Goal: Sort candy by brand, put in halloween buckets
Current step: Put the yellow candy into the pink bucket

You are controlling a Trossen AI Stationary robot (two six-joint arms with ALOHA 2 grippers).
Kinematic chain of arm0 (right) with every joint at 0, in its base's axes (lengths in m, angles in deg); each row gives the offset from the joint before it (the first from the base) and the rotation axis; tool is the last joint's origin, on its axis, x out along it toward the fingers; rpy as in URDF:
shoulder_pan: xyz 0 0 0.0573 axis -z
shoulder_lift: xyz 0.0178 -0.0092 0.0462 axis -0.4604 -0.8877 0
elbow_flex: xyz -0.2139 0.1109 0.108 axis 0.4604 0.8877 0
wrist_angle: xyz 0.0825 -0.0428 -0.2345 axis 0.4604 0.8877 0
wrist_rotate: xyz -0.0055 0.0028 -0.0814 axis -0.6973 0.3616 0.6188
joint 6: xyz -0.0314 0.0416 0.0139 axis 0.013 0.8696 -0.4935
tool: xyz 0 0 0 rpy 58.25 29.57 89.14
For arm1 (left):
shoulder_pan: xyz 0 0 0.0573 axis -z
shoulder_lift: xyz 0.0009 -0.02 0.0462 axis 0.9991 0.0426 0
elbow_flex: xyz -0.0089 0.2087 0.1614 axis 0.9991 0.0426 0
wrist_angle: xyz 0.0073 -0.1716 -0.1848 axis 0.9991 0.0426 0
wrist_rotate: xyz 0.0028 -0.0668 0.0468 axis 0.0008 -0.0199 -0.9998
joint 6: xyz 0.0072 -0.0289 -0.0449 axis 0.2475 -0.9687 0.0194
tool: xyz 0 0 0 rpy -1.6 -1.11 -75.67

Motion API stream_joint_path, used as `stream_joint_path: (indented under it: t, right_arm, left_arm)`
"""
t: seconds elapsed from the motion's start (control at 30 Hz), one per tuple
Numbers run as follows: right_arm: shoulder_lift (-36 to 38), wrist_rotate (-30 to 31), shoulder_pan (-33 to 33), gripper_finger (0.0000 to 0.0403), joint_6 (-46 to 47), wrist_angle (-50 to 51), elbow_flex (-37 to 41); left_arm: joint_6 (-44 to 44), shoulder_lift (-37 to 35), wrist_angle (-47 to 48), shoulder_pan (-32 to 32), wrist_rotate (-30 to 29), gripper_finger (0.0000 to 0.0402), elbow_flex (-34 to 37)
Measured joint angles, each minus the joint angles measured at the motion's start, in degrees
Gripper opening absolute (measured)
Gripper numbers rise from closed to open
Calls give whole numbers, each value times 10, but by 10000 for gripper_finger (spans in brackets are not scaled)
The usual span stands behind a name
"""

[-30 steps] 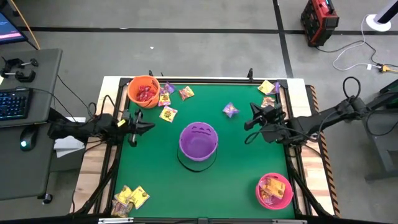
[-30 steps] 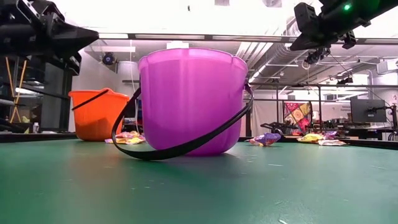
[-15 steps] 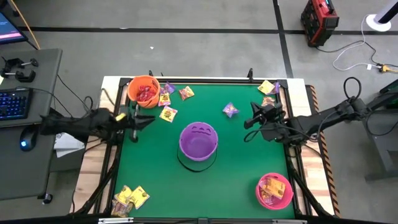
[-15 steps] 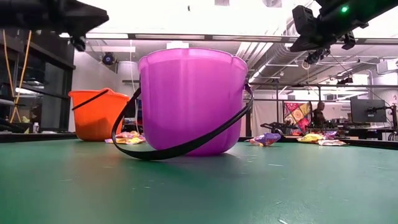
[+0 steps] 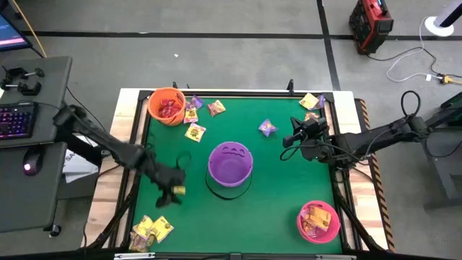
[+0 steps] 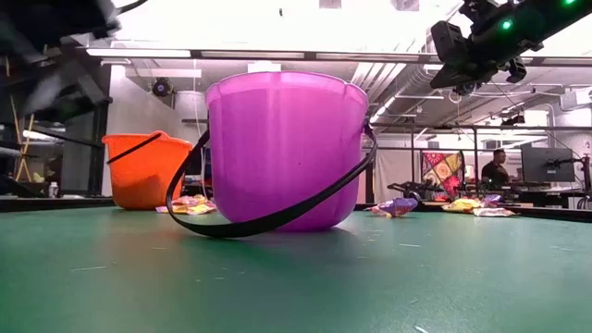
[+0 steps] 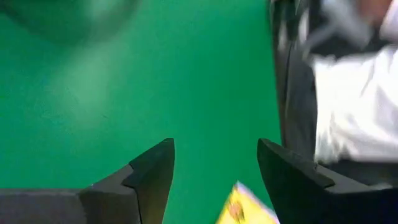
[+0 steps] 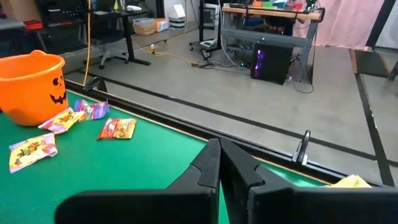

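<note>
Three buckets stand on the green table: orange (image 5: 167,105) at the far left with red packets inside, purple (image 5: 230,163) in the middle, and pink (image 5: 318,221) at the near right with packets inside. Loose candy lies beside the orange bucket (image 5: 195,131). One purple packet (image 5: 268,128) lies alone, more packets (image 5: 312,101) lie at the far right, and a yellow pile (image 5: 151,228) sits at the near left. My left gripper (image 5: 172,195) hangs open above the cloth, left of the purple bucket. A yellow packet (image 7: 244,208) shows on the cloth below its fingers. My right gripper (image 5: 289,141) is shut, in the air right of the purple packet.
The purple bucket's black handle (image 6: 277,217) lies down on the cloth in front of it. The table's left edge and a white sheet (image 7: 348,106) beyond it show past my left fingers. There is bare cloth between the purple and pink buckets.
My left gripper has swung from beside the orange bucket toward the table's near edge, tipping to point down at the cloth. Its fingers, together a second ago, now stand apart.
</note>
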Motion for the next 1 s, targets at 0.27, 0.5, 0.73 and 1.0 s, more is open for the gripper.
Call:
stream_joint_path:
  t: [0.27,0.5,0.73,1.0]
  right_arm:
    - [0,-9,0,0,2,0,0]
    - [0,13,0,0,2,0,0]
    - [0,15,0,0,-1,0,1]
    - [0,16,0,0,-2,-5,1]
  left_arm:
    - [-120,188,81,155,7,208,-90]
    - [-62,326,258,225,-36,202,-213]
    - [-44,390,272,253,-53,201,-245]
    - [1,364,294,221,-165,88,-255]
